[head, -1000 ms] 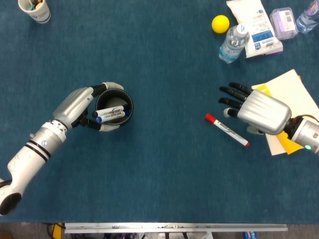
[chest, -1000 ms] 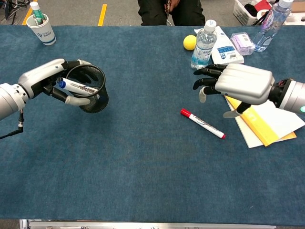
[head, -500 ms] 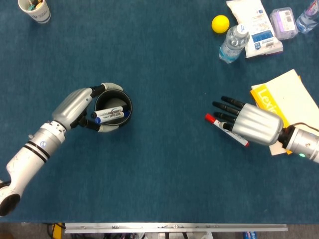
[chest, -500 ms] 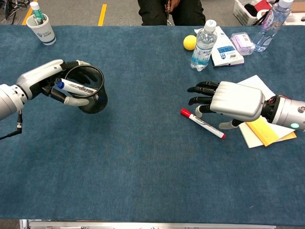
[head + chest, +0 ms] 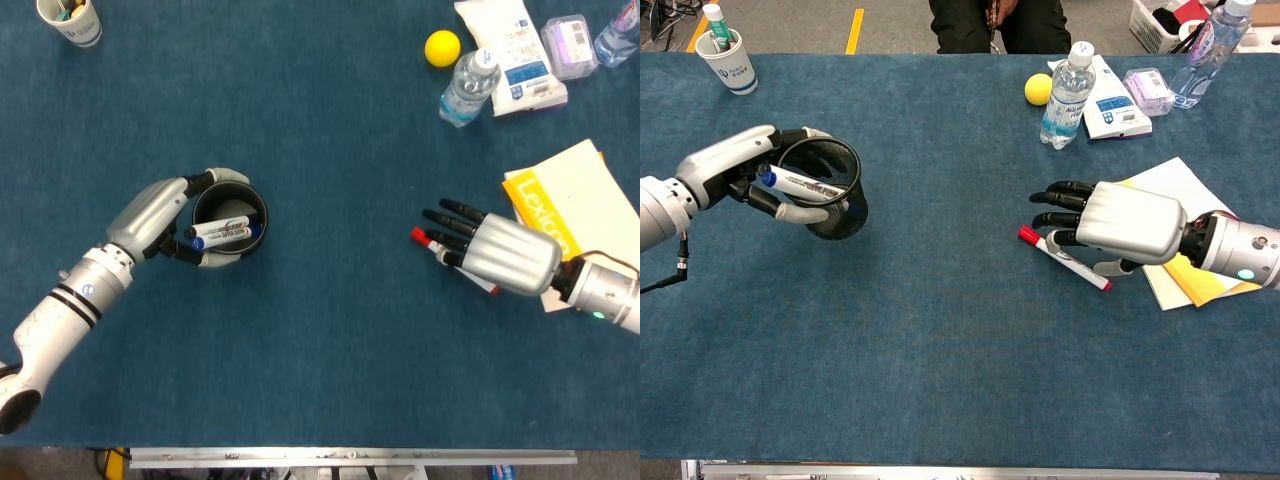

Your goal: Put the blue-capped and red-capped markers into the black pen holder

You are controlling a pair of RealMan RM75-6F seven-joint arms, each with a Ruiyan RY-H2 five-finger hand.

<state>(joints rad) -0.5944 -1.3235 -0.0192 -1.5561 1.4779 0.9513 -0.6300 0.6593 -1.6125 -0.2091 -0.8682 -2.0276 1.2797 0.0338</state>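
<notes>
The black pen holder (image 5: 229,215) (image 5: 833,190) stands tilted at the left of the table. My left hand (image 5: 158,213) (image 5: 732,163) wraps around its rim, and the blue-capped marker (image 5: 219,233) (image 5: 798,183) lies loose in the holder. At the right, the red-capped marker (image 5: 423,239) (image 5: 1064,258) lies flat on the blue cloth. My right hand (image 5: 497,256) (image 5: 1127,222) is low over it, palm down with fingers spread, hiding its middle in the head view. The red cap sticks out past the fingertips.
A yellow book on white paper (image 5: 572,205) (image 5: 1196,275) lies under my right wrist. Behind it are a water bottle (image 5: 467,88), a yellow ball (image 5: 442,47), a tissue pack (image 5: 514,48) and a plastic box (image 5: 568,43). A paper cup (image 5: 723,58) stands far left.
My right hand has dropped from above the book and slid over the red-capped marker, now covering part of it. My left hand, the blue-capped marker and the holder have barely moved.
</notes>
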